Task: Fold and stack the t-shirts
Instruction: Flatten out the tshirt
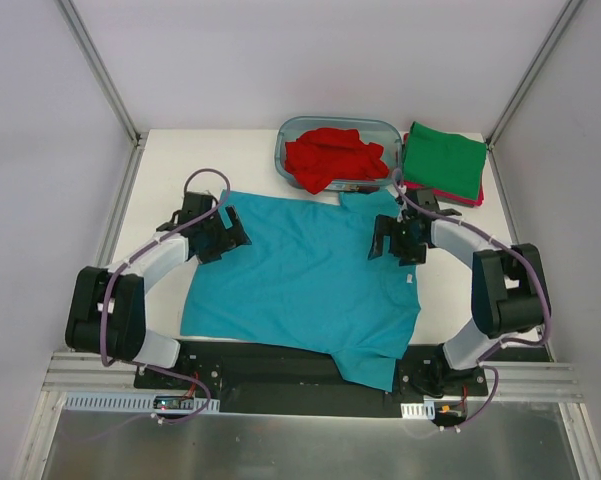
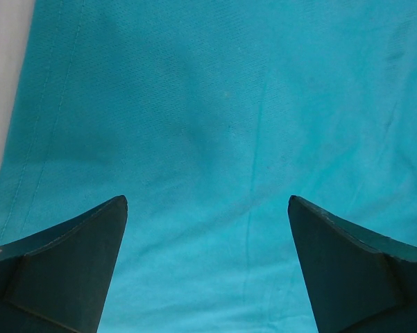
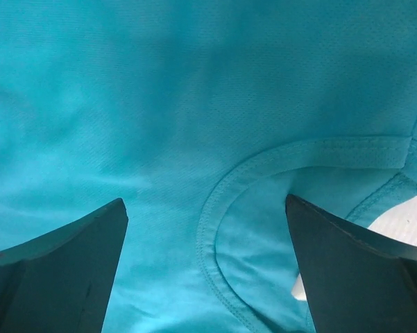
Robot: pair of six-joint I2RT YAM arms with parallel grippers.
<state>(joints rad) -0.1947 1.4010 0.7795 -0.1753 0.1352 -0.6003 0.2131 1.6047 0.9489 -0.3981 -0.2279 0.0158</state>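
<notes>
A teal-blue t-shirt (image 1: 300,285) lies spread flat across the middle of the table. My left gripper (image 1: 223,232) hovers open over its left hem edge, and in the left wrist view only plain teal-blue cloth (image 2: 215,125) fills the space between the dark fingers (image 2: 69,263). My right gripper (image 1: 392,240) stands open over the shirt's neck side; its wrist view shows the stitched collar seam (image 3: 215,215) between the fingers (image 3: 354,263). A crumpled red t-shirt (image 1: 332,157) fills the tub. A folded green t-shirt (image 1: 443,160) rests on a magenta one (image 1: 458,199) at the back right.
A clear blue-tinted tub (image 1: 285,140) stands at the back centre, just beyond the spread shirt. White walls with metal rails (image 1: 100,70) enclose the table. The black base plate (image 1: 280,365) of the arms runs along the near edge, partly under the shirt's sleeve.
</notes>
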